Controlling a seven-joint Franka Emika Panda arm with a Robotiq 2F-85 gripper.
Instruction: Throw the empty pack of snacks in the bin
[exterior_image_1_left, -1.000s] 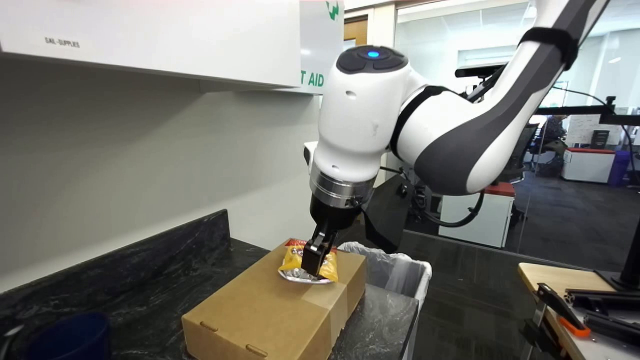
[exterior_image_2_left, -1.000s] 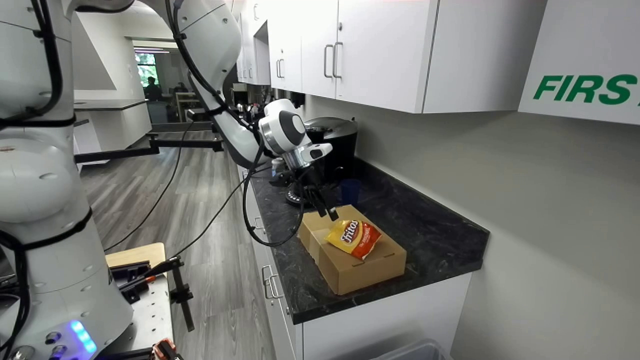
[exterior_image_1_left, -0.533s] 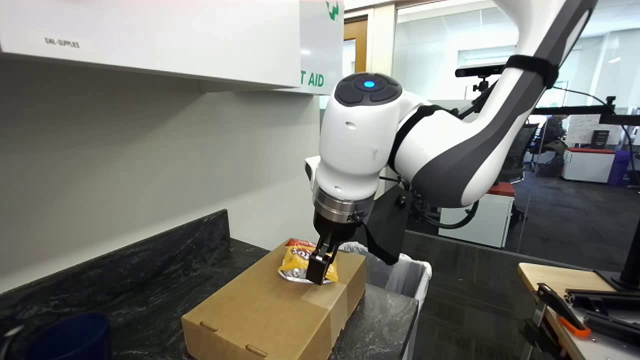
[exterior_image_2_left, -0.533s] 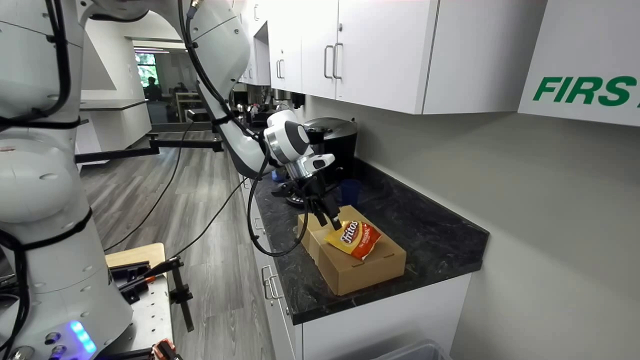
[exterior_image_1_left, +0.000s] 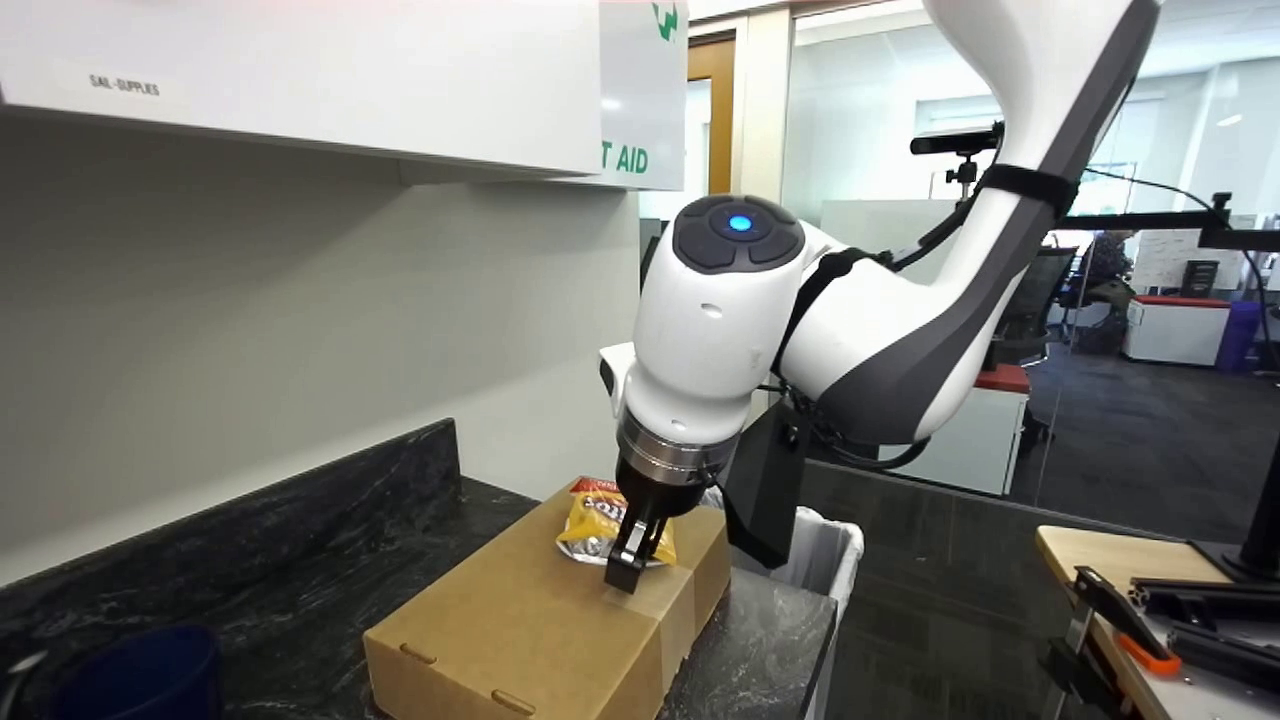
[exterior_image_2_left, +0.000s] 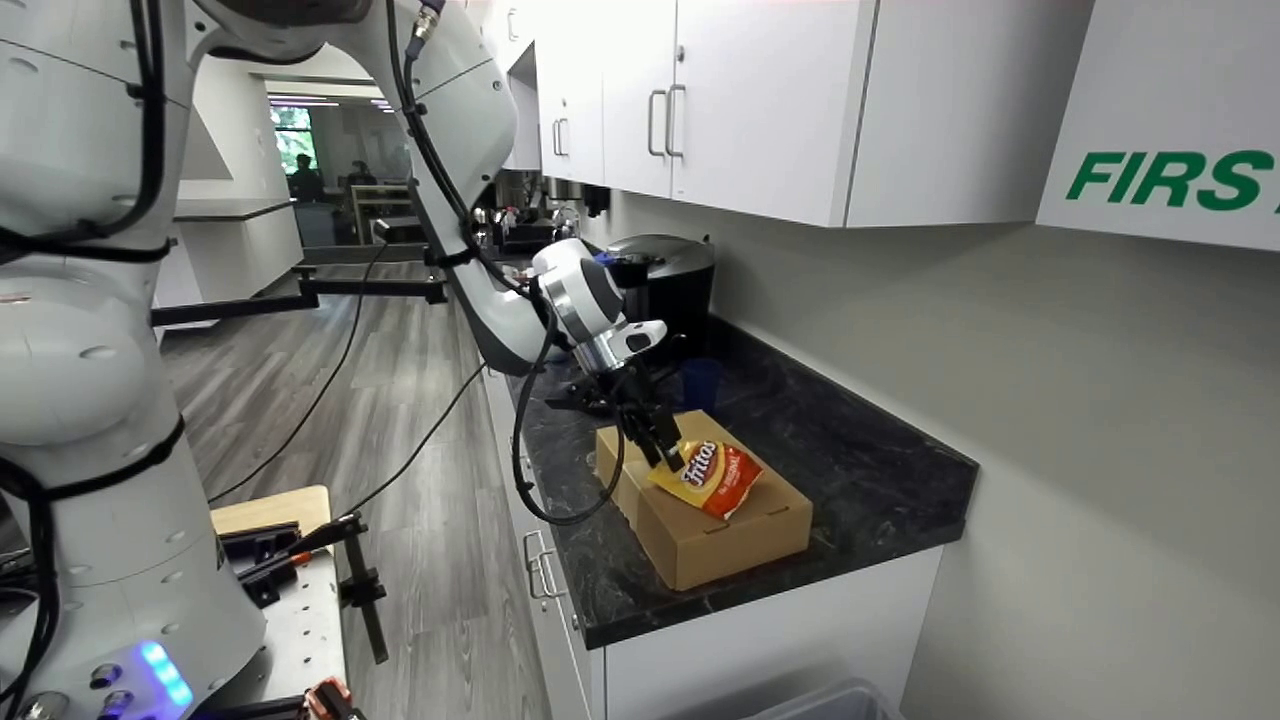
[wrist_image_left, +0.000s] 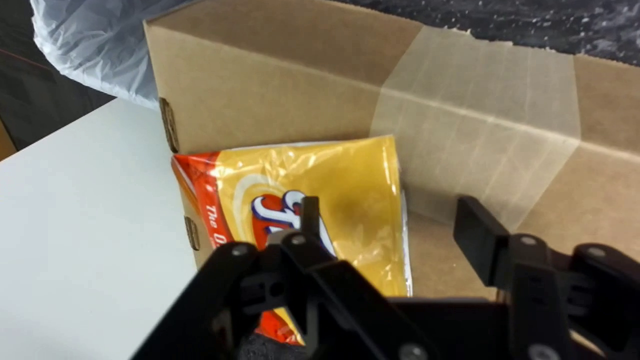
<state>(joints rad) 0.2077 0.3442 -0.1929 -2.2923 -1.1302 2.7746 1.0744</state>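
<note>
Tool (wrist_image_left: 391, 221) sits low in the wrist view, jaws apart, gripping nothing; the step in hand looks like lining up the grasp; next should probably come a descent and a pinch on the bag (wrist_image_left: 355, 200), before any carry to the bin (exterior_image_1_left: 838, 555), lower right in an exterior view; the bag lies on the box (wrist_image_left: 280, 100), left of centre in the wrist view, its right edge showing between the jaws; contact unclear.

Close downward wrist view, cardboard box (exterior_image_1_left: 530, 605) in both exterior views
</note>
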